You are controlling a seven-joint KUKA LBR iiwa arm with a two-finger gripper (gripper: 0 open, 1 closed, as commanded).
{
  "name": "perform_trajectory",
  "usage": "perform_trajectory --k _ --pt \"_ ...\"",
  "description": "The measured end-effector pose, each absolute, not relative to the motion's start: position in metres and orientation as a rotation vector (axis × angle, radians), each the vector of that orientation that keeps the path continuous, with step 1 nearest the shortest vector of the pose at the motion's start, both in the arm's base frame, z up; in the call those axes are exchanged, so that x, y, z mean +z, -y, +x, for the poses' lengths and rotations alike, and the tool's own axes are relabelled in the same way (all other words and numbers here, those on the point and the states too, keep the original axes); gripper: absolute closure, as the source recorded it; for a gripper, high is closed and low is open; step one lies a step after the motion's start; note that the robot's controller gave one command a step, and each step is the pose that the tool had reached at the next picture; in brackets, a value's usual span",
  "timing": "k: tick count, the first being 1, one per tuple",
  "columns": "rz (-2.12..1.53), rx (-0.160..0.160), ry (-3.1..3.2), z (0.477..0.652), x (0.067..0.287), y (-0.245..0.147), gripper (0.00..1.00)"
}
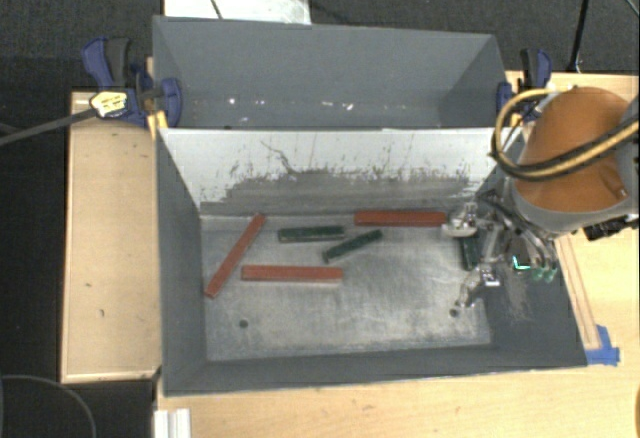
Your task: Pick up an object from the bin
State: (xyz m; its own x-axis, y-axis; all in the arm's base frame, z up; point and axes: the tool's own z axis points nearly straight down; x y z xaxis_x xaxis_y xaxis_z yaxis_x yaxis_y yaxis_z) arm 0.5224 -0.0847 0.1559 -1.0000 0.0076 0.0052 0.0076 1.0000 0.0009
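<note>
My gripper [466,264] hangs low over the bin's right end, open, with a dark green stick between its fingers. Next nearest to it is a red-brown flat stick [400,218] lying along the foot of the back wall, its right end just left of the upper fingertip [462,223]. Left of that lie two dark green sticks, one level [310,234] and one slanted [352,244], almost touching. A second red-brown stick [292,273] lies flat in the middle-left. A third red-brown stick [235,255] lies slanted on the floor near the left wall.
The arm, with its orange cover and cables, comes in over the bin's right rim. Sloping walls close the floor in on all sides. Bare floor runs along the front, from the lower left to under the gripper.
</note>
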Motion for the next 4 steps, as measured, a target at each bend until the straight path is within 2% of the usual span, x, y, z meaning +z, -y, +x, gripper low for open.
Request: perform_trajectory --k 1,2,3,4 --pt "-0.011 0.0 3.141 0.523 0.159 0.085 0.0" --pt "0.099 0.002 3.148 0.536 0.1 0.075 0.0" --pt "0.131 0.002 3.137 0.545 0.077 0.052 0.0" --pt "0.36 -0.001 3.123 0.537 0.091 0.008 0.0"
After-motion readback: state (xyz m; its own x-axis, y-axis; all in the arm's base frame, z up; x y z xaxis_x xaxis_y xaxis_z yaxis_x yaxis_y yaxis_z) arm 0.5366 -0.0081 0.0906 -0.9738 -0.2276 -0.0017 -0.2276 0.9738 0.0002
